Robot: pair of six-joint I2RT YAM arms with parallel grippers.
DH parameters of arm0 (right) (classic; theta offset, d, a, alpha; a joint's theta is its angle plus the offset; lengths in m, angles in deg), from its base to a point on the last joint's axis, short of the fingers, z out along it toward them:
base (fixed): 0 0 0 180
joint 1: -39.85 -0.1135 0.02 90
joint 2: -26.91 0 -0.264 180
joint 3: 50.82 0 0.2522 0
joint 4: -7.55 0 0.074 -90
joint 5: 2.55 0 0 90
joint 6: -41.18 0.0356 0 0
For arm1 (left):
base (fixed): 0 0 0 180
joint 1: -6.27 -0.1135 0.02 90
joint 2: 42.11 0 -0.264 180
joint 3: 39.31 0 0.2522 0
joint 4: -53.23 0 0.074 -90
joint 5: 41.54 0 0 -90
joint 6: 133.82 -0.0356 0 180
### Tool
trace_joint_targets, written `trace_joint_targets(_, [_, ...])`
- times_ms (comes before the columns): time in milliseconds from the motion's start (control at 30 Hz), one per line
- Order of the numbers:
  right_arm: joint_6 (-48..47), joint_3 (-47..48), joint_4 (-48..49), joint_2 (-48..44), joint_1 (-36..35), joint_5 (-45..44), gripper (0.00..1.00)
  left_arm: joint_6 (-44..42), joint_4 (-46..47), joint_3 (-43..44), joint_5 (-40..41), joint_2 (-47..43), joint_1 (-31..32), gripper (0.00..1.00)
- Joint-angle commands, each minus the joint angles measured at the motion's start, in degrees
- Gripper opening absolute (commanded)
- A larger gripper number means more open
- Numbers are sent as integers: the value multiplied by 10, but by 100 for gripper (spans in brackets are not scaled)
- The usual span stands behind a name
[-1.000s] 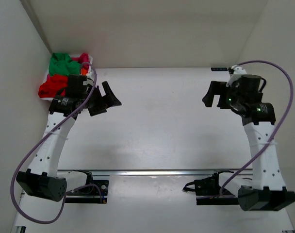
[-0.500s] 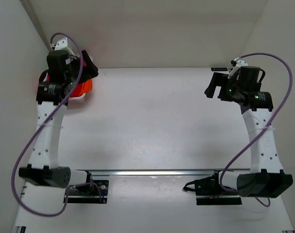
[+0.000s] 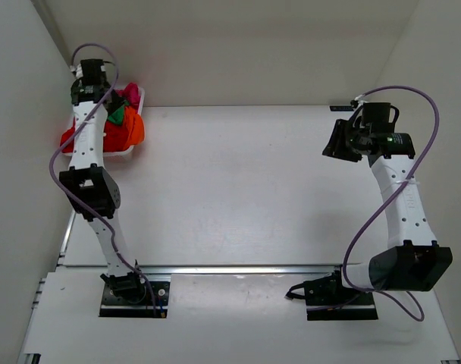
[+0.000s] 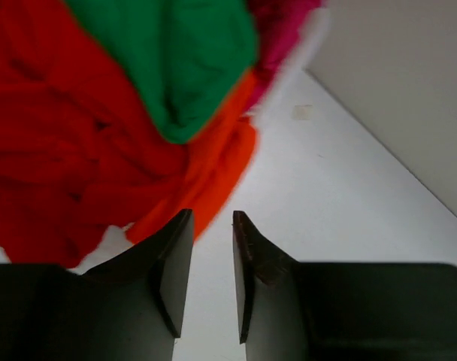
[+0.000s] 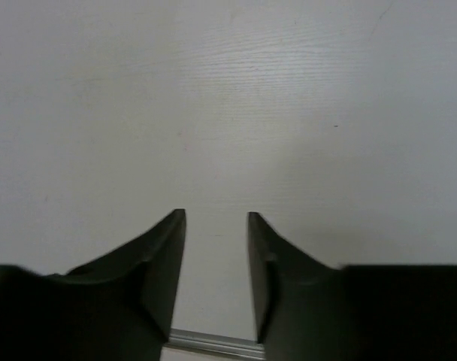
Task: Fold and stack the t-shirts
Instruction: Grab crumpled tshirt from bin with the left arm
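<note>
Though left pincer (image 4: pixel 212 216) and right pincer (image 5: pixel 216 215) both ajar, white table (image 3: pixel 238 189), pale walls (image 3: pixel 253 53), t-shirts (image 3: pixel 128 130) heaped far-left.

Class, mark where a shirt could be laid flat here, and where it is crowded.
Free: the broad bare table between the t-shirts in the far-left corner and the right gripper, down to the near rail. Crowded: that corner, with basket, shirts and left gripper.

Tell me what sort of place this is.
Probably a robot lab test cell, not a home or shop: a white table boxed in by plain white walls, a left arm and right arm bolted to a rail, and a basket of bright t-shirts.
</note>
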Motion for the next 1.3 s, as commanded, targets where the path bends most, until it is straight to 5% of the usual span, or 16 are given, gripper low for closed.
trace_joint_targets(0, [1,16,7,-6,6,3,40,52,-10,-42,-26,-20,-50,40])
trace_joint_targets(67, [-1,11,4,-4,-1,0,56,7,3,-65,31,-34,-35,58])
trace_joint_targets(167, [5,0,2,3,-2,4,68,-27,-14,-70,107,-37,-23,57])
trace_joint_targets(367, [9,0,1,15,-14,-2,67,-7,-25,-128,130,-38,-76,55])
trace_joint_targets(567, [12,-22,-1,13,-27,2,67,-4,-35,-142,157,-2,-80,70])
trace_joint_targets(933, [2,-30,-35,-9,-24,20,70,-9,20,-143,66,76,-74,74])
trace_joint_targets(1000, [-2,-32,-40,-13,-25,20,72,-7,22,-142,57,79,-74,47])
trace_joint_targets(1033, [-2,-30,-41,-17,-22,21,71,-12,31,-139,56,82,-74,16])
trace_joint_targets(1067, [-2,-31,-35,-18,-23,24,71,-8,27,-127,59,80,-72,4])
trace_joint_targets(1267, [1,-49,-26,-34,-25,12,63,-14,31,-38,47,21,-48,0])
